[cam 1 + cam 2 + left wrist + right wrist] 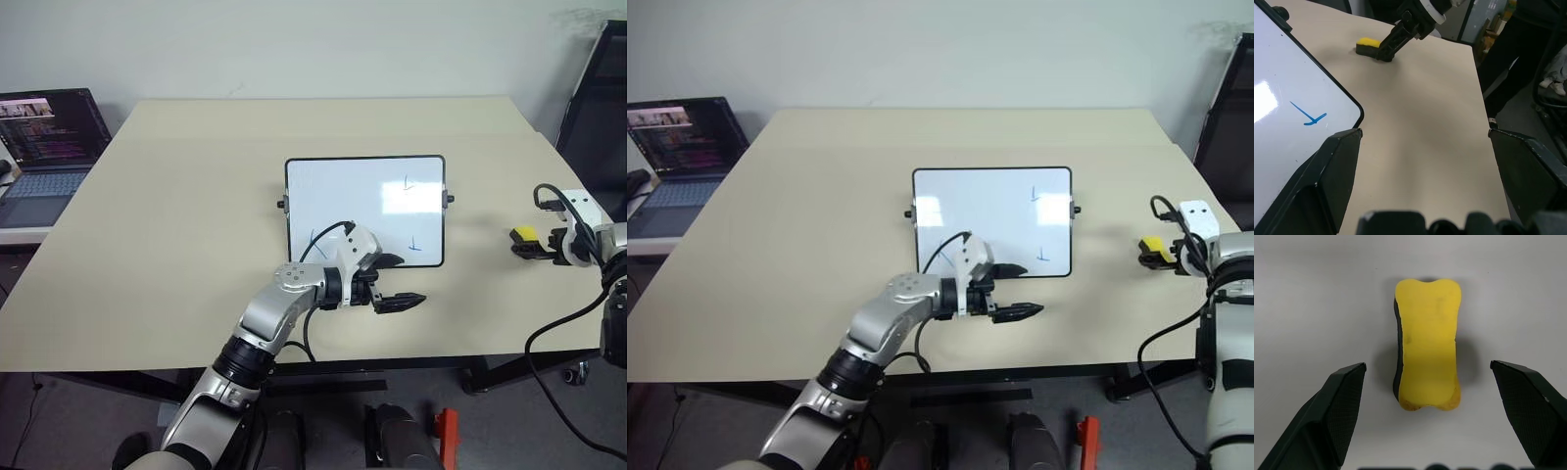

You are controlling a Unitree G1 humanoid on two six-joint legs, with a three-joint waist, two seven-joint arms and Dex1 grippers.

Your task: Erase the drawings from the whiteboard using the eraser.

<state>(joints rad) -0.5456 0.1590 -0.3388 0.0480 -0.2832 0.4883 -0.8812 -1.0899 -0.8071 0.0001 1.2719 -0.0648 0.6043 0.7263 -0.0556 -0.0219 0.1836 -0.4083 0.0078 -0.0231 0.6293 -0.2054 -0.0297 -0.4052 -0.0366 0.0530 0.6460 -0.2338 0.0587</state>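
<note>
The whiteboard (367,206) stands tilted at the table's middle, with small blue drawings (409,184) on its right half and one (415,245) near its front right corner. Right of the board, the yellow eraser (1427,342) lies on the table. My right gripper (1427,416) is open just above it, one finger on each side, touching nothing. My left gripper (394,282) is open at the board's front edge, pointing right, one finger over the board's front right part and the other over the bare table. It holds nothing.
An open laptop (44,147) stands on a side surface at the far left. A black chair (600,108) stands past the beige table's (176,245) right edge. The right arm's black cable (563,328) hangs near the front right corner.
</note>
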